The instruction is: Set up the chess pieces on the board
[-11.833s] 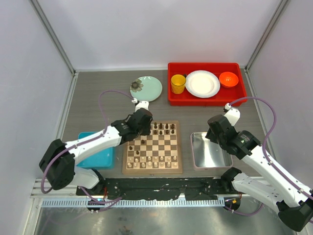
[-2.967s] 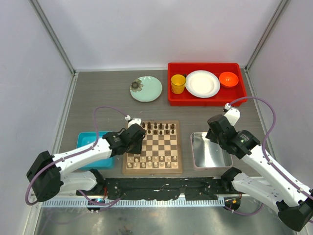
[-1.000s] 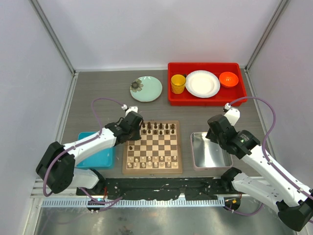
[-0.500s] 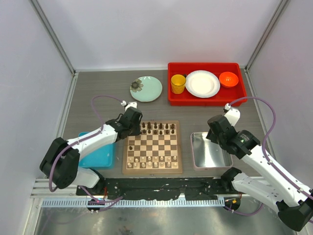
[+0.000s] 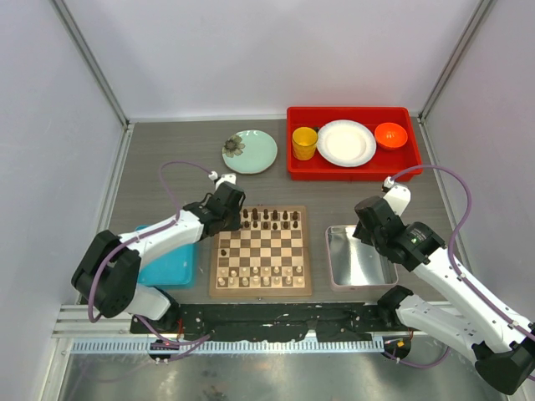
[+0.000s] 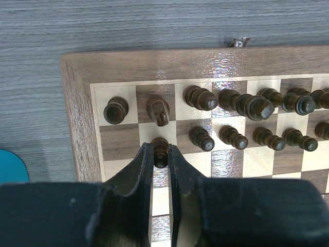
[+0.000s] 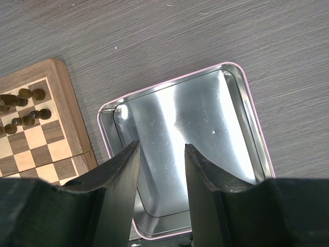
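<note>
The board [image 5: 260,286] lies at the table's middle front. Dark brown chess pieces [image 5: 274,220] fill its two far rows and pale ones [image 5: 259,276] the two near rows. One dark piece [image 5: 224,251] stands alone at the left edge. My left gripper [image 5: 231,210] is at the far left corner. In the left wrist view it [image 6: 160,156] is shut on a dark pawn [image 6: 160,149] at the second square of the second row, beside other dark pawns [image 6: 201,138]; the board's border [image 6: 77,108] is to the left. My right gripper [image 7: 162,150] is open and empty above the silver tray [image 7: 248,105].
A blue tray [image 5: 170,269] lies left of the board and the silver tray [image 5: 360,282] right of it. At the back stand a green plate [image 5: 251,152] and a red bin [image 5: 351,173] with a yellow cup, white plate and orange bowl.
My left gripper has moved from the board's left middle up to its far left corner, shut on the dark pawn. The right arm has not moved.
</note>
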Controlling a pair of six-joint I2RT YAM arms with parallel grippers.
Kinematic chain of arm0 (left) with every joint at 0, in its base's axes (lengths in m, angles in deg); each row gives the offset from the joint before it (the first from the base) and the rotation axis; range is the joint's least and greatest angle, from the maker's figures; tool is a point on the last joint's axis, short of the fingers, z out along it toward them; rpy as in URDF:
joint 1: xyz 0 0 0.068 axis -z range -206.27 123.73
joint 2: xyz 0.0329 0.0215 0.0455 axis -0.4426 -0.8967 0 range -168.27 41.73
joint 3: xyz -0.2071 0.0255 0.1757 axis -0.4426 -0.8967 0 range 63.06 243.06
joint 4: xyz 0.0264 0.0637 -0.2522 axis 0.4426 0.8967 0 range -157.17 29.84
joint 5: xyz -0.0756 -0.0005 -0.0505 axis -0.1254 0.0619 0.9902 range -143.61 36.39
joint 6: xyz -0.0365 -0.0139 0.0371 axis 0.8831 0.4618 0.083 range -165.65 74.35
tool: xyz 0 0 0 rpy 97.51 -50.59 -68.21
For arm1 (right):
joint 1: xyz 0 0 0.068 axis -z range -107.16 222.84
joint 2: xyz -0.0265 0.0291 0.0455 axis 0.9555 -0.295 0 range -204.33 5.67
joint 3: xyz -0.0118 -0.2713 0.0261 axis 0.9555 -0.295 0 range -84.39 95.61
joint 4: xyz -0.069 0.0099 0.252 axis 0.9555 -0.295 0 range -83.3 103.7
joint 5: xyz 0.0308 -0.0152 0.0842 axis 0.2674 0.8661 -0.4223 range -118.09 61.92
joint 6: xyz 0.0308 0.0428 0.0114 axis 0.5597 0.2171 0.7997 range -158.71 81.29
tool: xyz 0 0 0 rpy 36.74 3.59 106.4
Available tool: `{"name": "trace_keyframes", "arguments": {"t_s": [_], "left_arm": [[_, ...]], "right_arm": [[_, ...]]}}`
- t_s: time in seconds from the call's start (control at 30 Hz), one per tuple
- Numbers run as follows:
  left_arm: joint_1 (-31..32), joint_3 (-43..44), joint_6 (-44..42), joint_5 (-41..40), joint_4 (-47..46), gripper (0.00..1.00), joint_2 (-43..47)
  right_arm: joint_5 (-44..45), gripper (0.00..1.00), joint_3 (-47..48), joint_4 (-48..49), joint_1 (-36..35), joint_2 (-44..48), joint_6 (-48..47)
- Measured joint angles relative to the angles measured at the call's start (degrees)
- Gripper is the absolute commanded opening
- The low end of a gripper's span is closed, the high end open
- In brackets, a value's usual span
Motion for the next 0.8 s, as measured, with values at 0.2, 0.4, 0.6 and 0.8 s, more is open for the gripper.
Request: {"name": "trace_keyframes", "arguments": {"t_s": [0.2,0.4,0.6,0.8], "left_arm": [[0.00,0.02,-0.15,-0.07,0.00,0.15,-0.31],[0.00,0.07,-0.20,-0.04,0.02,0.26,-0.31],[0.00,0.07,-0.24,-0.07,0.00,0.30,-0.31],[0.00,0.07,-0.26,-0.07,0.02,0.31,-0.28]], "right_arm": [[0.00,0.45,0.00,-0.13,0.00,0.00,-0.02],[0.00,0.45,0.00,-0.26,0.00,0.00,-0.02],[0.00,0.46,0.00,-0.24,0.00,0.00,-0.02],[0.00,0.45,0.00,-0.26,0.00,0.00,-0.02]]}}
